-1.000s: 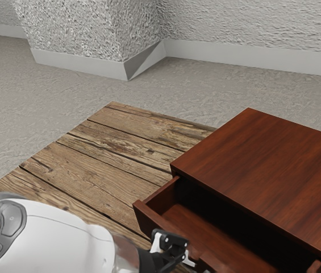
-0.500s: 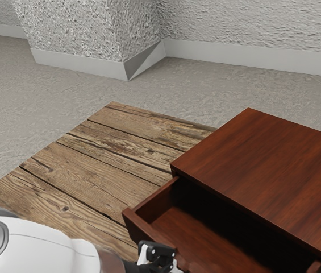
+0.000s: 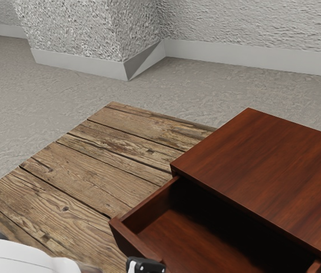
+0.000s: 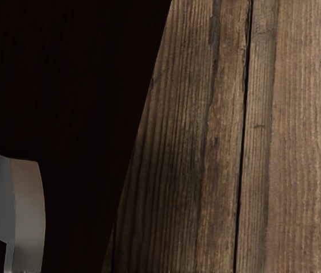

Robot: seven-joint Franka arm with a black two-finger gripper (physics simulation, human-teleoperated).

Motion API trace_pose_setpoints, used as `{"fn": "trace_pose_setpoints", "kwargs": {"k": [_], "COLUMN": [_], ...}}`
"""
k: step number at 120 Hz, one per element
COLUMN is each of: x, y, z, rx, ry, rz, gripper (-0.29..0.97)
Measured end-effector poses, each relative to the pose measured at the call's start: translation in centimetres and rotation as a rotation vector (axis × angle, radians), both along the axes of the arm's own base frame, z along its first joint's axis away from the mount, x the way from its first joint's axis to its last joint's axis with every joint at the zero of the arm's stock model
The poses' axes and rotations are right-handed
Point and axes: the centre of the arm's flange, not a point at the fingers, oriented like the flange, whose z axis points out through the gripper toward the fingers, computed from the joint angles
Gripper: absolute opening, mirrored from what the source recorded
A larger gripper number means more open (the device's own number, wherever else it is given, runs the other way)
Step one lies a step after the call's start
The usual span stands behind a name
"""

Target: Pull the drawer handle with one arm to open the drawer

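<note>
Drawer (image 3: pixel 143 205) lower centre of frame, drawn well out of cabinet (image 3: pixel 262 165) over plank table (image 3: pixel 92 170), gripper (image 3: pixel 145 266) at bottom edge by its front, prob. there to haul it; grip state can't tell.

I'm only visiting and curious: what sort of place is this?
Probably a plain simulated room: rough plaster walls, a plank table, and a dark wooden cabinet with its drawer pulled open.

The cabinet (image 3: pixel 262 165) and drawer (image 3: pixel 171 227) are dark reddish wood, smooth with a soft sheen. The table (image 3: pixel 92 170) is rough, weathered planks, cracked and matt. The floor (image 3: pixel 35 96) and wall (image 3: pixel 92 28) look coarse, grainy and matt. The handle (image 4: pixel 21 210) is smooth, pale grey.
</note>
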Motion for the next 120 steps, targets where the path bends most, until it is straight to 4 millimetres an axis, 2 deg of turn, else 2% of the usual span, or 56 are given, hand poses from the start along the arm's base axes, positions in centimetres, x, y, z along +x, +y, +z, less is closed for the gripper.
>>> {"fn": "trace_pose_setpoints", "kwargs": {"k": [40,82,102,108,120], "x": [-1.3,-1.2,-1.3,-1.4,-1.6], "y": [0.4,0.7,0.7,0.5,0.1], "z": [-0.3,-0.3,0.3,1.0,2.2], "rx": [-0.006,-0.011,-0.012,-0.015,-0.011], "ry": [0.006,0.010,-0.005,-0.018,-0.043], "rz": [0.012,0.025,0.027,0.025,0.021], "gripper": [0.68,0.66,0.60,0.58,0.62]}}
